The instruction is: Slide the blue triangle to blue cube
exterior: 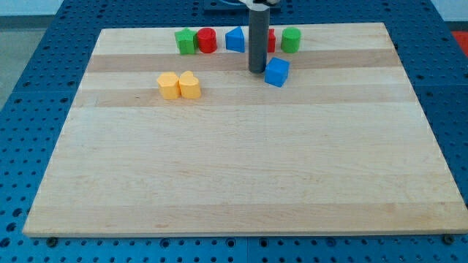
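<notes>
Hand: none, my tip (257, 71) holds nothing | between blue triangle (235, 39), blue cube (277, 72)

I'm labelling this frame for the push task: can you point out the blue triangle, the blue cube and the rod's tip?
blue triangle (235, 40): camera view, its front face.
blue cube (277, 72): camera view, middle of its visible faces.
my tip (257, 71): camera view, the rod's very end, just left of the cube.

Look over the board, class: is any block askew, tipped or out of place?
Only the blue cube sits turned at an angle to the board edges, beside my tip. Nothing looks tipped or damaged.
</notes>
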### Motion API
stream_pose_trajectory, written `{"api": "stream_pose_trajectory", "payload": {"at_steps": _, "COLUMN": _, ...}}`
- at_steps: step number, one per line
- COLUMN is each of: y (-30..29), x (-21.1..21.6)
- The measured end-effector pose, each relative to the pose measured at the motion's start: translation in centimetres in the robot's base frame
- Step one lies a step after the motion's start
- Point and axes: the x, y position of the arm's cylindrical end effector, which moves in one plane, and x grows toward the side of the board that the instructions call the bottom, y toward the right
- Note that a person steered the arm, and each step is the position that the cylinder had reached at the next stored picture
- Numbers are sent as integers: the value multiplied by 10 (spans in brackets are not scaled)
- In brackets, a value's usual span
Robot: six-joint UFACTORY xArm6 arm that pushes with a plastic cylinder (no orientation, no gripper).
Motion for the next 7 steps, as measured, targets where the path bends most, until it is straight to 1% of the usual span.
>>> {"api": "stream_pose_trajectory", "payload": {"at_steps": 2, "y": -59, "x": -3}}
{"api": "stream_pose_trajectory", "payload": {"at_steps": 4, "y": -136, "x": -10}}
{"api": "stream_pose_trajectory", "payload": {"at_steps": 5, "y": -176, "x": -23}}
{"api": "stream_pose_trajectory", "payload": {"at_steps": 6, "y": -200, "x": -52}}
{"api": "stream_pose_trajectory", "payload": {"at_steps": 7, "y": -205, "x": -80}}
